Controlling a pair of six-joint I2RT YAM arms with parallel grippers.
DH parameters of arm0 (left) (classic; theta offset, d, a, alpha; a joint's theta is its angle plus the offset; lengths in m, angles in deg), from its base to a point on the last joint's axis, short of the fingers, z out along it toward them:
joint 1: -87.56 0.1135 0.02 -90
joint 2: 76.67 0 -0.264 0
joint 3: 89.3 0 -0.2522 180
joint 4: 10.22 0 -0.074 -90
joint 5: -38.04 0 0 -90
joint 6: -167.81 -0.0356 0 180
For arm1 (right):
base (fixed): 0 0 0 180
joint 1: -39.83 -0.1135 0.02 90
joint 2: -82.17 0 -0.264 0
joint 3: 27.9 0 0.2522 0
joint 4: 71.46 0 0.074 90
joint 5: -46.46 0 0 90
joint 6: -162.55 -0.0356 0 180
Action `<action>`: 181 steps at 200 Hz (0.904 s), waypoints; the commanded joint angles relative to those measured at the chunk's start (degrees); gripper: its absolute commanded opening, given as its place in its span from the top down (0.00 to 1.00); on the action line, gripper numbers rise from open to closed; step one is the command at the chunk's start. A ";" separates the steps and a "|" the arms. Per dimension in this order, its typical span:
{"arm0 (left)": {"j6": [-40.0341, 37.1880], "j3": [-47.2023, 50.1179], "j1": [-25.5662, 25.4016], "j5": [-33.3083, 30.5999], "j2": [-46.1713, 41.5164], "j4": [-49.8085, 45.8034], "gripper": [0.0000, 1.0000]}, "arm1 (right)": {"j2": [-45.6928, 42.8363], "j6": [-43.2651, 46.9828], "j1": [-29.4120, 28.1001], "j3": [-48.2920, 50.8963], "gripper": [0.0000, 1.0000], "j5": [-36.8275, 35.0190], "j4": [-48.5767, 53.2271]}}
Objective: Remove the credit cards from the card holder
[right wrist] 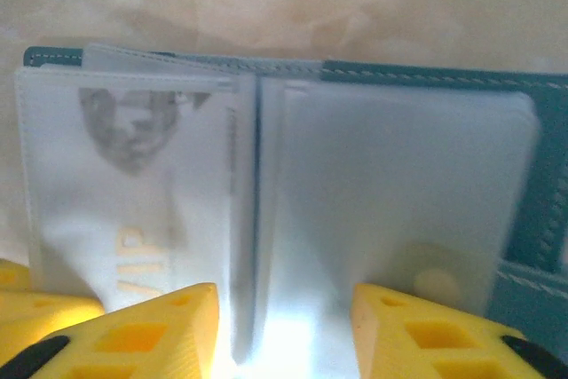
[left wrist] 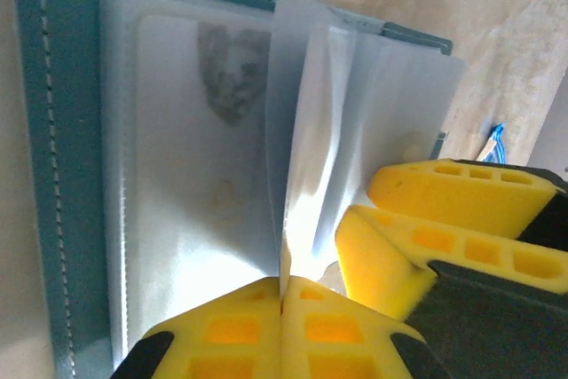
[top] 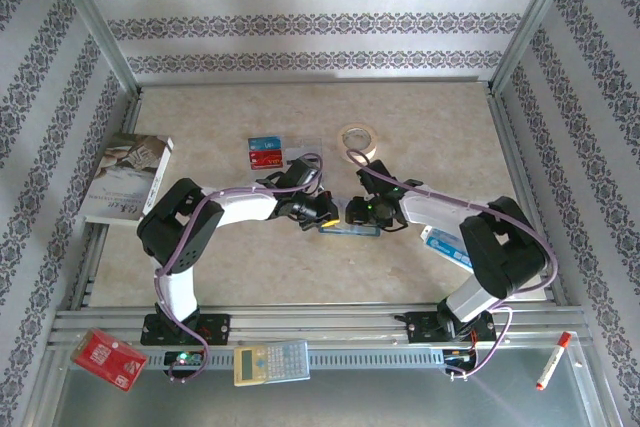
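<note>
Left gripper [left wrist: 282,306] is clenching a sleeve [left wrist: 306,130] of the card holder [left wrist: 35,130]; right gripper [right wrist: 282,312] is gaping. Overhead I am seeing open table [top: 340,272] at 6 o'clock.

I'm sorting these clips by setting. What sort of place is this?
Probably a robot test booth, not a real room: wallpaper panels on a metal frame box in a table, with a left arm and right arm bolted to its near rail.
</note>
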State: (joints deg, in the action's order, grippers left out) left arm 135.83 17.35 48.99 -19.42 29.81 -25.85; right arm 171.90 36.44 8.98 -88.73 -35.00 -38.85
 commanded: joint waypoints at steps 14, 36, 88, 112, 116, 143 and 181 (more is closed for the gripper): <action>-5.99 -1.85 0.86 -4.12 -3.69 -9.25 1.00 | -8.48 0.30 1.22 0.07 0.45 1.53 0.93; -8.85 -3.21 1.04 -5.97 -4.77 -13.96 1.00 | -11.77 0.61 1.73 -0.04 0.41 1.49 0.33; -9.17 -3.95 1.04 -1.19 -5.62 -9.35 0.71 | -14.69 -0.82 3.00 2.01 0.41 0.36 -0.77; -6.94 -2.73 1.04 2.16 -5.72 -3.71 0.70 | -15.93 -2.05 4.19 3.57 0.42 -0.35 -1.12; -6.56 -2.45 1.04 2.60 -5.72 -2.83 0.70 | -16.16 -2.23 4.44 3.79 0.42 -0.49 -1.22; -3.71 -1.34 0.93 5.46 -4.73 3.15 0.70 | -17.85 -3.27 5.95 5.25 0.42 -1.23 -1.27; -0.06 -2.56 0.25 8.56 -1.53 9.52 0.70 | -19.97 -4.53 7.75 6.87 0.43 -1.93 -1.30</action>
State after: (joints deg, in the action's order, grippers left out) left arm 132.11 15.23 49.40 -14.77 26.27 -23.73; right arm 153.61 33.44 15.78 -83.03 -35.29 -39.98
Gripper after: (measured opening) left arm 0.303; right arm 0.577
